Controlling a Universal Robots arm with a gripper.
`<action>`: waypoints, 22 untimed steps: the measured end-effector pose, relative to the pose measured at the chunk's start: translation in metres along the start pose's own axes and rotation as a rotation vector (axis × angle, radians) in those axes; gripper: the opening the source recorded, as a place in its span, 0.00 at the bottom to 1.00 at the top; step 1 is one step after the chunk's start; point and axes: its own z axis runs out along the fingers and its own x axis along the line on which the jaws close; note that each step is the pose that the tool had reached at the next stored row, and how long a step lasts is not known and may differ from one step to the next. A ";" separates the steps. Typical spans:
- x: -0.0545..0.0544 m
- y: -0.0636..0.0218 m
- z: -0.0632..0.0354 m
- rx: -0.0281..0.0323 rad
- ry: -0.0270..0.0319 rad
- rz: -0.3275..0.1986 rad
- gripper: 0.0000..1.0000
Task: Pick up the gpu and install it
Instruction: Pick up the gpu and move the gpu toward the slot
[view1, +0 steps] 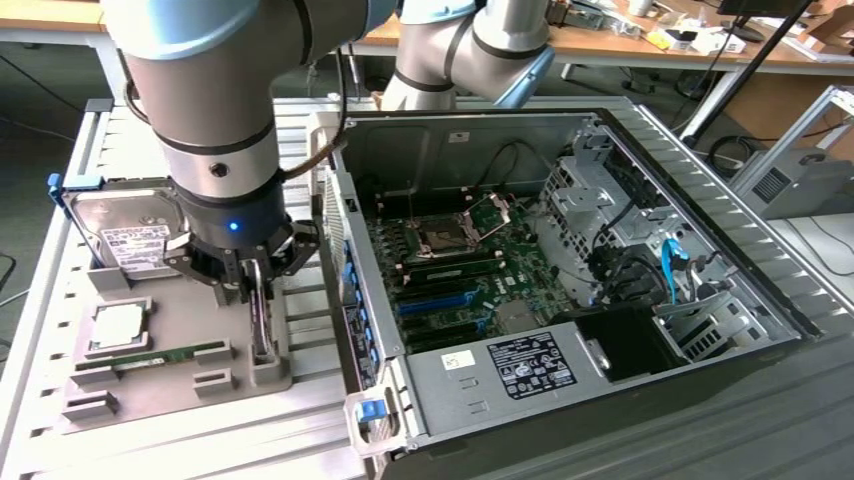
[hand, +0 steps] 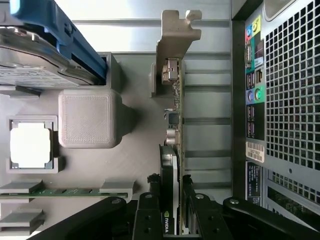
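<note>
Exterior view: my claw (view1: 251, 285) is down on the card (view1: 263, 335), which stands on edge in the gray tray (view1: 160, 400) beside the computer case (view1: 561, 250). Wrist view: the fingers (hand: 150, 205) are opening at both faces of the card (hand: 177, 110) near one end, so I'd rise straight up and keep square to avoid catching it.

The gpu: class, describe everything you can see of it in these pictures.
The gpu is a thin card standing on its long edge in the grey tray, beside the open computer case. It shows a green board edge with small components, a bent silvery metal bracket at one end and a black block bearing a green logo. The fingers sit against both of its faces near the logo end, opening to release it.
</note>
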 end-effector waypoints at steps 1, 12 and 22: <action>0.000 0.0002 -0.0045 0.0000 -0.0001 0.000 0.27; -0.002 0.0029 -0.0619 0.0000 -0.0001 0.000 0.27; -0.003 0.0050 -0.1073 0.0000 -0.0001 0.000 0.27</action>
